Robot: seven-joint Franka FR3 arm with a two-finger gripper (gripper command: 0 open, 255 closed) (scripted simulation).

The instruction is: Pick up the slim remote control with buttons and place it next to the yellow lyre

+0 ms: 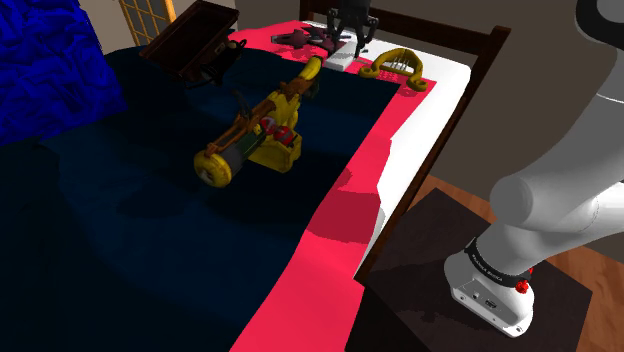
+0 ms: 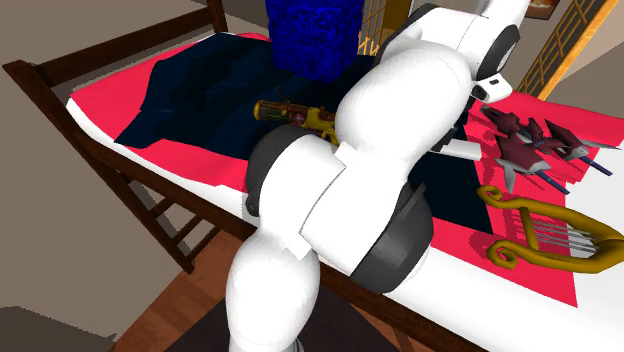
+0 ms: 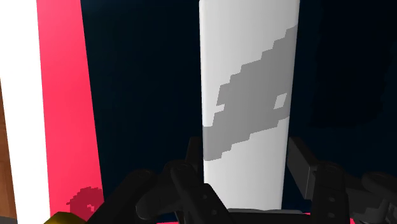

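A slim white remote [image 3: 249, 76] with a grey patch on its face is clasped between the two black fingers [image 3: 193, 167] of my gripper [image 3: 248, 168], which is shut on one end of it. The rest of it reaches out over the dark blue blanket [image 3: 146, 83]. In the shoulder view the gripper [image 1: 350, 35] hangs at the far end of the bed, just to the view's left of the yellow lyre [image 1: 396, 68]. The lyre [image 2: 548, 238] lies flat across the edge of the red sheet. I cannot tell whether the remote touches the bed.
A yellow toy gun [image 1: 255, 135] lies mid-blanket. A dark red spaceship toy [image 1: 300, 38] sits beside the gripper, also seen near the lyre [image 2: 530, 145]. A dark tray [image 1: 195, 40] and a blue block [image 1: 55, 60] stand at the back. The dark wooden bed frame [image 1: 470, 80] borders the mattress.
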